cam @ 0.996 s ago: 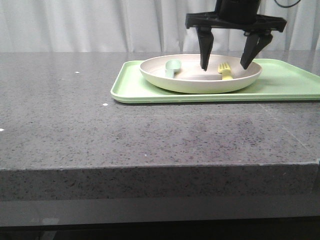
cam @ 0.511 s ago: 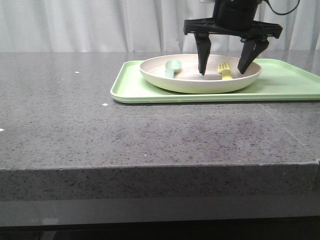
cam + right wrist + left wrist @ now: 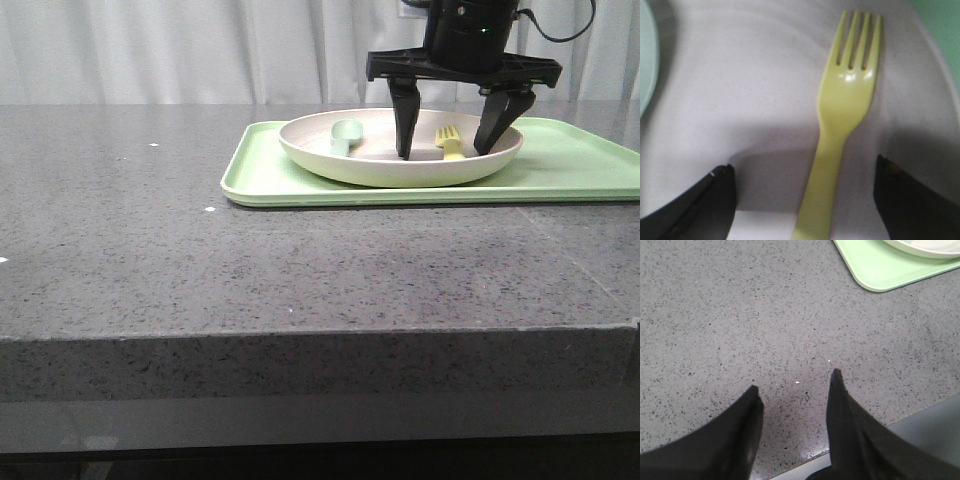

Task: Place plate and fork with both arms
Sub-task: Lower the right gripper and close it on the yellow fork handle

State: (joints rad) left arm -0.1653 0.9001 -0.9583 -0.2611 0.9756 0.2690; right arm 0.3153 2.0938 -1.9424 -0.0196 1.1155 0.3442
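Fork (image 3: pixel 451 142) — in plate (image 3: pixel 330 160) — with spoon (image 3: pixel 345 135).

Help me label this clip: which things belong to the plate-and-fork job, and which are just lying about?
Job: plate; fork; right gripper, open astride the fork; left gripper, open over bare table.
Lying about: spoon in the plate; green tray under it.
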